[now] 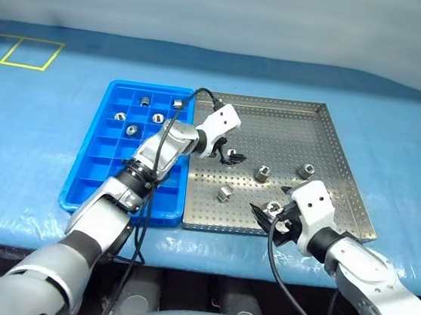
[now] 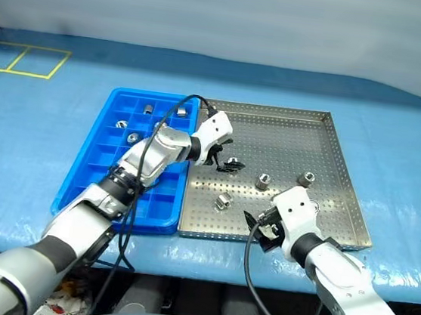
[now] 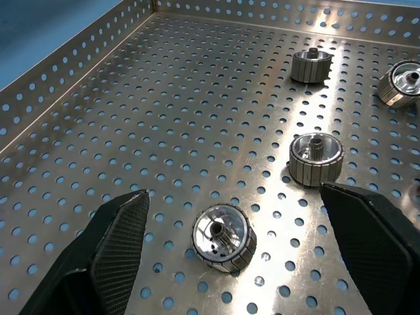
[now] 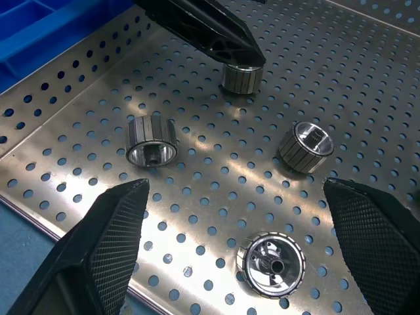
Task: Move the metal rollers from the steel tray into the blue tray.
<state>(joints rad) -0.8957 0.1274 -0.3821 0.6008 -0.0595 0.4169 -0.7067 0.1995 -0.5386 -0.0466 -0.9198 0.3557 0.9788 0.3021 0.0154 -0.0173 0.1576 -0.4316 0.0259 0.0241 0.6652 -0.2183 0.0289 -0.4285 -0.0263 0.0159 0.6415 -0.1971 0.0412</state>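
Left gripper [image 1: 231, 156] is hovering wide open over a roller [image 3: 224, 237] in the steel tray [image 1: 333, 152]; it should straddle it squarely before closing. Right gripper [image 1: 273, 219] is waiting open.

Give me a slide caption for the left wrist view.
Open left hand poised around a metal roller on the steel tray.

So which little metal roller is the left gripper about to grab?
The roller sitting right between the open left gripper's fingers, nearest the blue tray. The other rollers on the steel tray lie farther off, toward the right gripper.
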